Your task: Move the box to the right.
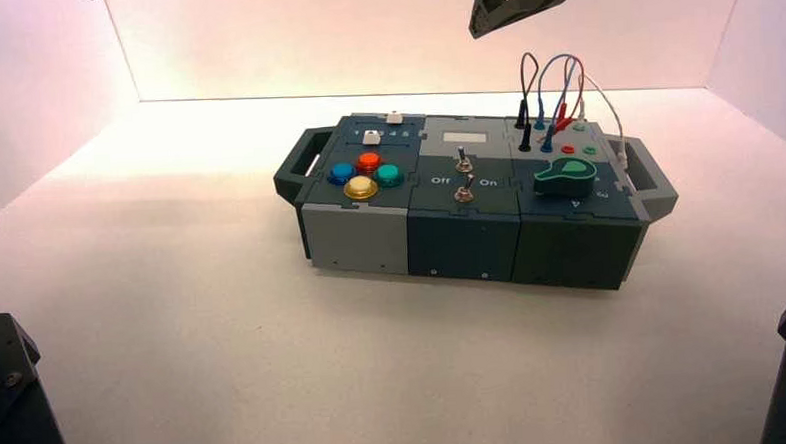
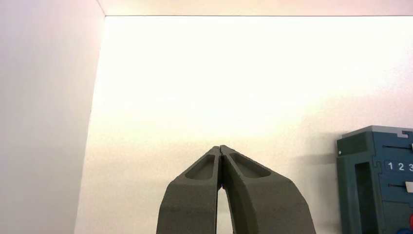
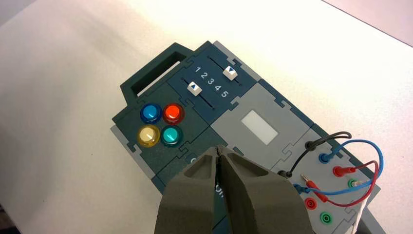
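Note:
The box (image 1: pixel 470 234) stands mid-table, long and dark teal-grey, with a light grey front panel at its left and a handle (image 1: pixel 301 166) at each end. On top are blue, red, teal and yellow buttons (image 1: pixel 361 188), two toggle switches (image 1: pixel 462 161), a green knob (image 1: pixel 565 178) and looped wires (image 1: pixel 553 85). My right gripper (image 3: pixel 217 148) hangs shut and empty above the box (image 3: pixel 234 109), over its middle section, not touching it; it also shows at the top of the high view (image 1: pixel 481 28). My left gripper (image 2: pixel 220 147) is shut and empty, off the box's left end (image 2: pixel 375 195).
White walls close in the table at the back and both sides. Bare tabletop (image 1: pixel 172 292) lies to the left, right and front of the box. The arms' dark bases (image 1: pixel 6 399) fill the two near corners of the high view.

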Robot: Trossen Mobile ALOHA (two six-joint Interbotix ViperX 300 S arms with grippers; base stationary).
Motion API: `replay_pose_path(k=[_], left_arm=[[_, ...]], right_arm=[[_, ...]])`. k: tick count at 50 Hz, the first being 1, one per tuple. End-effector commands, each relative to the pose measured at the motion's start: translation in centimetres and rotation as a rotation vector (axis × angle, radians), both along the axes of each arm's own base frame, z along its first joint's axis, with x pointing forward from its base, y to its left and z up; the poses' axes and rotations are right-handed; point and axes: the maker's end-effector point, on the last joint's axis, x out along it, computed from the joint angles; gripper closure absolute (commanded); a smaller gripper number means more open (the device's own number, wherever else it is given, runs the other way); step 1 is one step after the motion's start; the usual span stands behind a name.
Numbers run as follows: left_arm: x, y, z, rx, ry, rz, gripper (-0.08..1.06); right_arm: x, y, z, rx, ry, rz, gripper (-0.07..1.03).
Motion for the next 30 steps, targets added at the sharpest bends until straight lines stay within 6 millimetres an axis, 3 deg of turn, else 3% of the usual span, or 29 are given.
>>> replay_pose_path(k=[1,30], left_arm=[[0.21,-0.31,1.36,0.006,-0.040,-0.012,1.01],[-0.01,-0.82,1.66,0.000,-0.019,-0.030,1.01]], right_arm=[[0.33,0.26,1.14,0.020,-0.027,0.001,0.98],[-0.29,-0.14,1.59,-0.008,0.013,0.004,0.98]])
